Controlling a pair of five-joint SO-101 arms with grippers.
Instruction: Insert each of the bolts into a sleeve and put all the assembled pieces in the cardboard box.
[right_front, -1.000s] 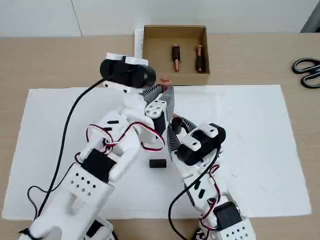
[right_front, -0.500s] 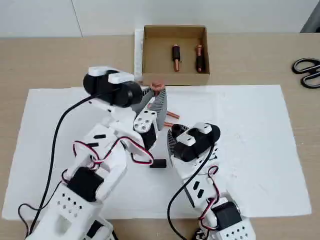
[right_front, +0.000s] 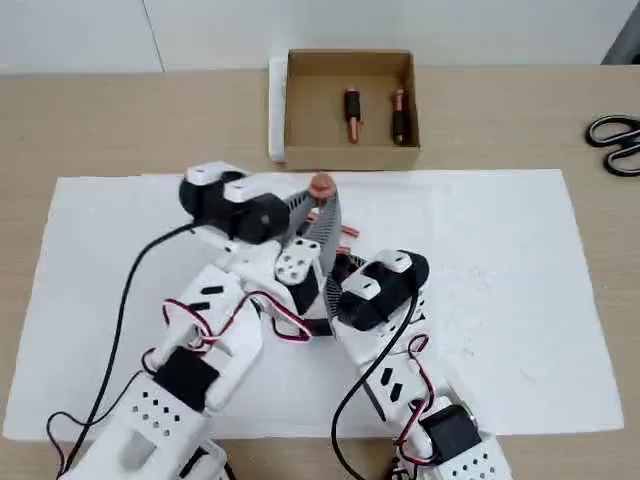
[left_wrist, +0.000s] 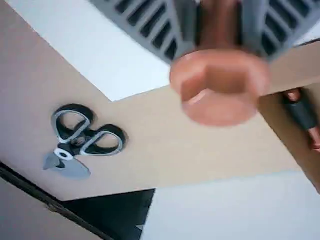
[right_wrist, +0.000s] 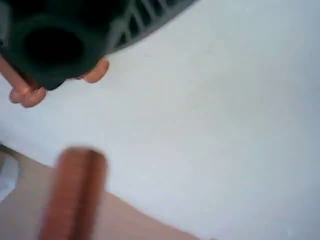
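One tan counter (right_front: 100, 120) carries one white paper sheet (right_front: 520, 300). At the sheet's far edge stands one brown cardboard box (right_front: 370, 157) with two sleeved copper bolts (right_front: 352, 115) lying inside. The left claw (left_wrist: 220, 25) is clamped on one copper hex-head bolt (left_wrist: 220, 90), whose head sticks out past its tip. The right claw (right_wrist: 75, 25) pinches one black tubular sleeve (right_wrist: 50, 50), its bore showing. Two loose copper bolts (right_front: 345, 231) seem to lie on the sheet between the arms. Bolt and sleeve look light, rigid and smooth. I'd grip each mid-length, leaving the ends free.
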